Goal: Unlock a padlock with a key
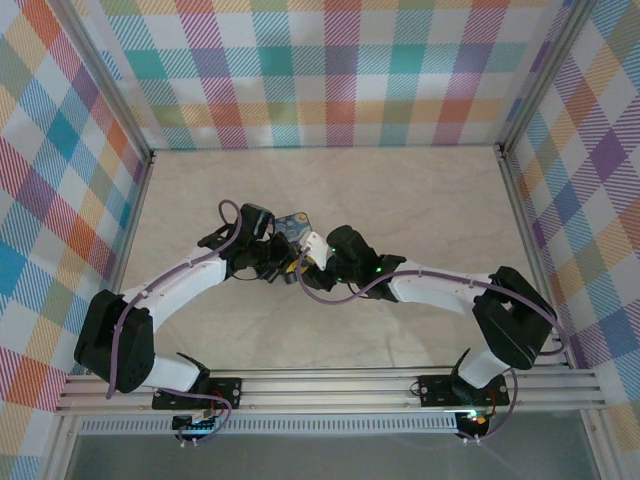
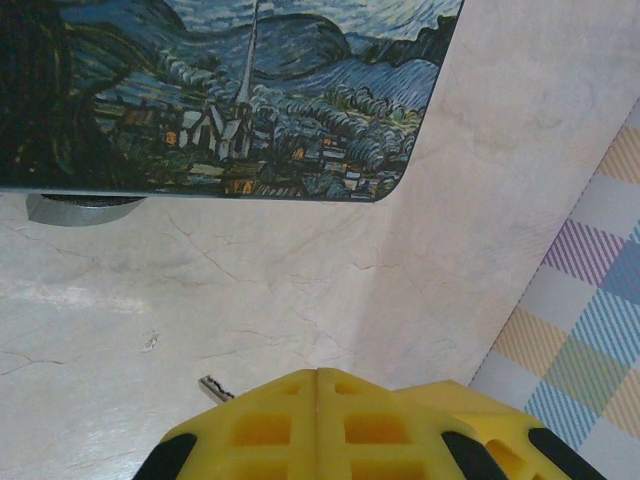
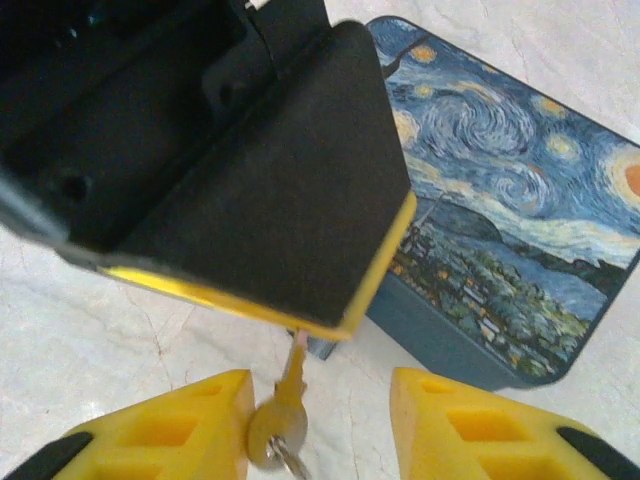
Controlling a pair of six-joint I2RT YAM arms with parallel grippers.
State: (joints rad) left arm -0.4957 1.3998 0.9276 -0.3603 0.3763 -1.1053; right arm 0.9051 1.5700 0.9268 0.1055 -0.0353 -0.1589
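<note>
Your left gripper [image 2: 318, 390] pinches the key [image 3: 284, 395] by its blade, just beside the padlock [image 3: 500, 230] lying flat on the table [image 3: 100, 340]; your right gripper [image 3: 320, 420] stands spread around the key's head.

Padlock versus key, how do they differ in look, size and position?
The padlock is a grey metal block; the key is a thin, plain metal piece. The padlock is bulkier than the key. The padlock lies flat on the table; the key hangs head down from the shut left tool.
</note>
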